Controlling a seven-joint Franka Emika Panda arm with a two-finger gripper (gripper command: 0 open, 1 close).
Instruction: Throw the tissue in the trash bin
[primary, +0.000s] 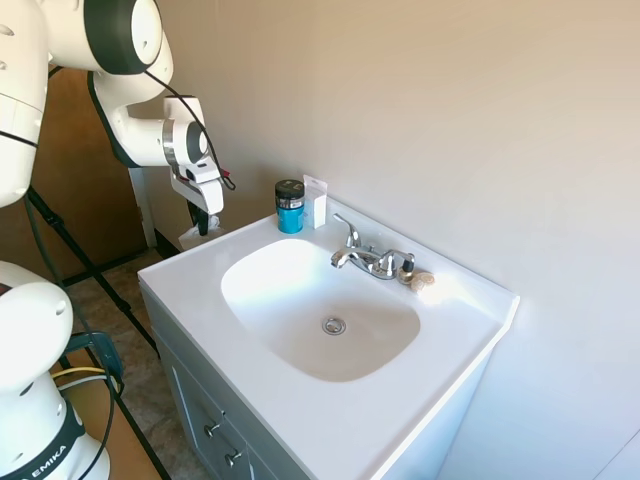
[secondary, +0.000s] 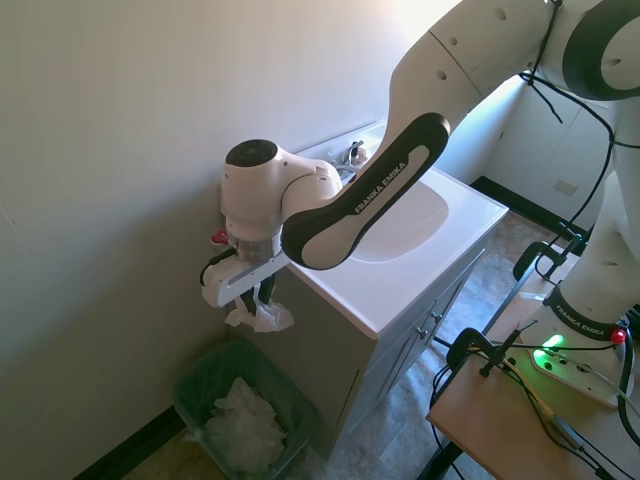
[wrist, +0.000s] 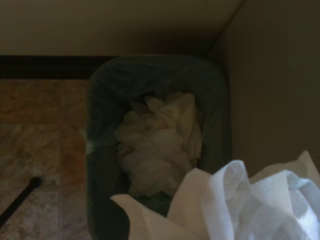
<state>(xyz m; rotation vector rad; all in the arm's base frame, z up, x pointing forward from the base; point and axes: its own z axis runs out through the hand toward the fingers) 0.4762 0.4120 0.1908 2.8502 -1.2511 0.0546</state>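
The tissue (secondary: 259, 317) is a white, crumpled wad of thin paper with soft folds and ragged, pointed edges, and it hangs from the gripper (secondary: 262, 300), whose fingers are clenched on its top. In the wrist view the tissue (wrist: 235, 205) fills the near corner as bright, faintly embossed folds, sharper and whiter than anything behind it.

Taking the trash bin (secondary: 195, 380) as the landmark: the tissue is in the air above it, just off the side of the white vanity (secondary: 400, 290) that stands beside the bin, and clear of the bin's rim. The bin is dark green, lined with a bag, and holds a heap of crumpled white paper (secondary: 240, 420); in the wrist view that heap (wrist: 157, 142) lies in the middle of the bin (wrist: 100, 150), which sits in the corner where wall and cabinet meet.

Farther from the bin, up on the vanity top, a teal jar with a black lid (primary: 290, 207) stands near the wall, then the chrome faucet (primary: 365, 258), then a small tan lump (primary: 422, 280) beyond the faucet.
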